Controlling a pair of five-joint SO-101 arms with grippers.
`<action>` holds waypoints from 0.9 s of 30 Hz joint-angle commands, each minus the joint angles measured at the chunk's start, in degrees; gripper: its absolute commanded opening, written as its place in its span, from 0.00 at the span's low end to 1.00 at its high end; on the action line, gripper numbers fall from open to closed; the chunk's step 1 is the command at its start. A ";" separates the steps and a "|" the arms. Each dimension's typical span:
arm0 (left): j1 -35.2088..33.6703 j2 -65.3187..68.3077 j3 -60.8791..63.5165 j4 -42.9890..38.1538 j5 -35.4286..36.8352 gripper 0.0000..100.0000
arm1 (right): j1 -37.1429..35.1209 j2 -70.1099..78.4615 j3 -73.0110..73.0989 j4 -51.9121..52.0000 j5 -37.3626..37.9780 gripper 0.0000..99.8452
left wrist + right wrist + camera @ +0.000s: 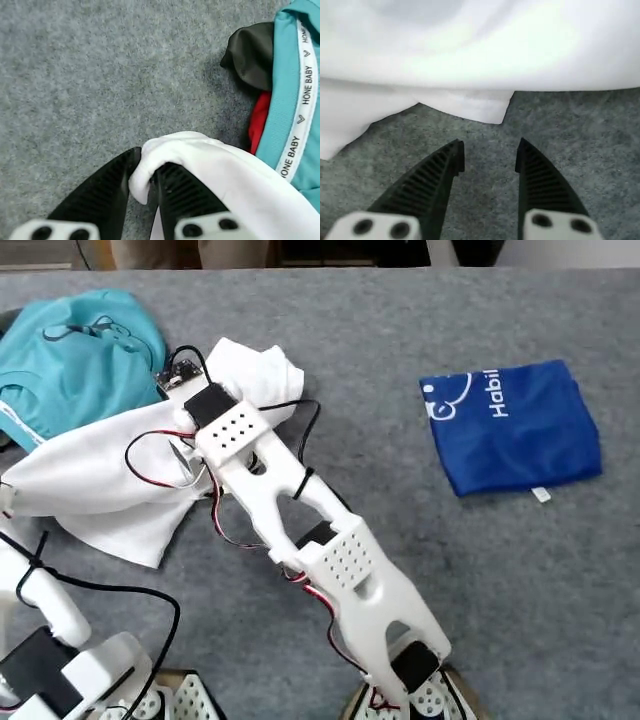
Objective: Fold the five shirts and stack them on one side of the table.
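Note:
A crumpled white shirt (100,480) lies on the grey table at the left, partly over a teal shirt (80,350). My left gripper (146,165) is shut on a rolled edge of the white shirt (225,165), at the table's far left edge. The teal shirt (295,100) lies just beyond it. My right arm (300,510) stretches diagonally over the white shirt. Its gripper (490,145) stands open just above bare table, nothing between the fingers, a short way from the white shirt's hem (470,100). A folded blue shirt (515,425) lies at the right.
A red cloth (259,120) and a dark cloth (250,55) peek out from under the teal shirt. Red and black cables (150,450) loop over the white shirt. Bare grey table (400,340) runs between the white and blue shirts.

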 commanded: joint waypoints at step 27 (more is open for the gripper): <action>0.44 -0.48 -0.18 -0.53 0.53 0.02 | -0.75 8.75 -10.15 -3.52 -6.59 0.19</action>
